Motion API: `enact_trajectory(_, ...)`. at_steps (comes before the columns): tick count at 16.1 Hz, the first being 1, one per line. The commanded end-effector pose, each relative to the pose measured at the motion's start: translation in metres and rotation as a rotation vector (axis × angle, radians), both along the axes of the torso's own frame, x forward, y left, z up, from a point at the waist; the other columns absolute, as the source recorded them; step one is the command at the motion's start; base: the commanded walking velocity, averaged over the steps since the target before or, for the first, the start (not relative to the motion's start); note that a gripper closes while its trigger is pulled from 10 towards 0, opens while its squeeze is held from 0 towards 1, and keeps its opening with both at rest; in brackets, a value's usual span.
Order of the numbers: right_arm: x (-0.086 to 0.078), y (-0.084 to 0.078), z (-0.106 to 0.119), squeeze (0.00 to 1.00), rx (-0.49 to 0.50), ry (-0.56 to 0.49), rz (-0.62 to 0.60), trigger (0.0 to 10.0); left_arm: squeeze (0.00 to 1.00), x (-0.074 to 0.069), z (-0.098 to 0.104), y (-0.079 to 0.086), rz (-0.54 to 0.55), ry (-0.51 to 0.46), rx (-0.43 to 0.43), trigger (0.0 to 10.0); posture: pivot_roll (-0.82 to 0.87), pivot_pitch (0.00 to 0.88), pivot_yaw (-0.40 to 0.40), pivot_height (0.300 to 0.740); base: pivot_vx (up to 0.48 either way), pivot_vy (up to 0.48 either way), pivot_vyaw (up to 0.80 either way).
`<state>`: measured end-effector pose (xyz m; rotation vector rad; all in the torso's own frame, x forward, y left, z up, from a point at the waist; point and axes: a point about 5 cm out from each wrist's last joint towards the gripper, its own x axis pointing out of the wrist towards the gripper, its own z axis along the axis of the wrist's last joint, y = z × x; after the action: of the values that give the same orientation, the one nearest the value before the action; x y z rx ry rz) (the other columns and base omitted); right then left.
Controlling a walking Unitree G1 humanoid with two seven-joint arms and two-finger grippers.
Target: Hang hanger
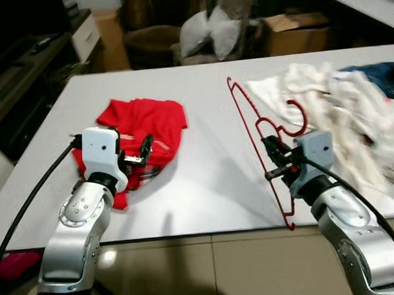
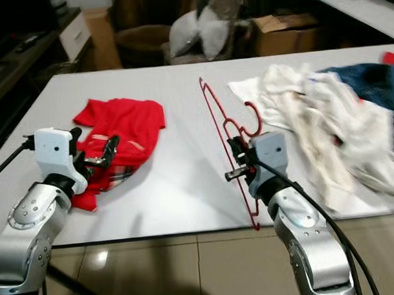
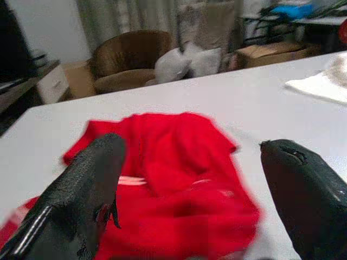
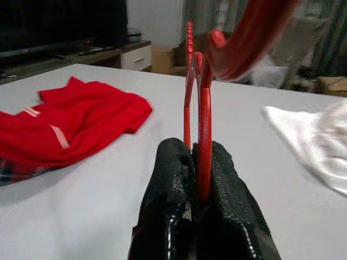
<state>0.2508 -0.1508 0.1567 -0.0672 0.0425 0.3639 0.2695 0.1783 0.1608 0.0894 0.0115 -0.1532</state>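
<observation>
On the wide white counter [image 1: 211, 179], the left claw [image 1: 144, 151] hangs with its 2 black fingers [image 3: 89, 189] spread apart just above a crumpled red cloth garment [image 1: 144, 126]. Right of it, the right claw [image 1: 274, 159] is pressed together on the neck of a thin red wire hanger [image 1: 258, 129], which lies along the counter, its hook beside a heap of white cloth [image 1: 341, 110]. A blue fabric piece [image 1: 382, 76] lies at the far right.

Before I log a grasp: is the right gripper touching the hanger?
Touching. In the right wrist view the right gripper has both fingers pressed against the red hanger, no gap.
</observation>
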Motion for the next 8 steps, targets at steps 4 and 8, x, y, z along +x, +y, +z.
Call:
enact_trajectory(4, 0.0001, 0.0029, 0.0012, 0.00, -0.009, -0.008, 0.017, 10.0, 0.00, 0.0014, -0.0006, 0.0013, 0.007, 0.000, 0.004, 10.0, -0.09, 0.000, 0.088, 0.740, 0.264, 0.000, 0.00)
enact_trajectory(8, 0.0012, 0.0023, 0.0018, 0.00, -0.023, -0.008, 0.030, 10.0, 0.00, 0.0013, -0.0023, 0.0002, 0.014, 0.002, -0.006, 10.0, -0.10, 0.000, 0.074, 0.740, 0.265, 0.000, 0.00)
